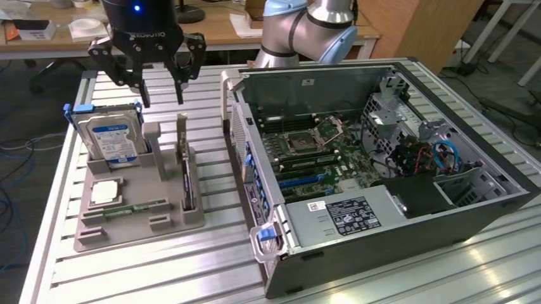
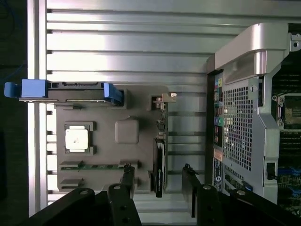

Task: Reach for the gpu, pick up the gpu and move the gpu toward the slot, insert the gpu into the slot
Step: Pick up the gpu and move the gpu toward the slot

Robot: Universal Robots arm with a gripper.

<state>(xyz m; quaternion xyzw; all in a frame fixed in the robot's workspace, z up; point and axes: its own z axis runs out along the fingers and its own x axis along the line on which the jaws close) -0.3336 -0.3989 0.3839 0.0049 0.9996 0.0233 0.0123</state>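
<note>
The hand (image 1: 162, 99) hangs wide open and empty above the gpu (image 1: 184, 166), which stands upright in the grey holder (image 1: 135, 223).

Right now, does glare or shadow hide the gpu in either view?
Exterior view: glare streaks the table near the computer case, away from the gpu, which is evenly lit. Wrist view: bright bands wash the table slats, and the gpu, edge-on, reads dark against the grey holder.

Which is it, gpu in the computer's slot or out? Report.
Out. The gpu stands on edge in the grey holder tray, beside the computer case; the open gripper hangs above it.
</note>
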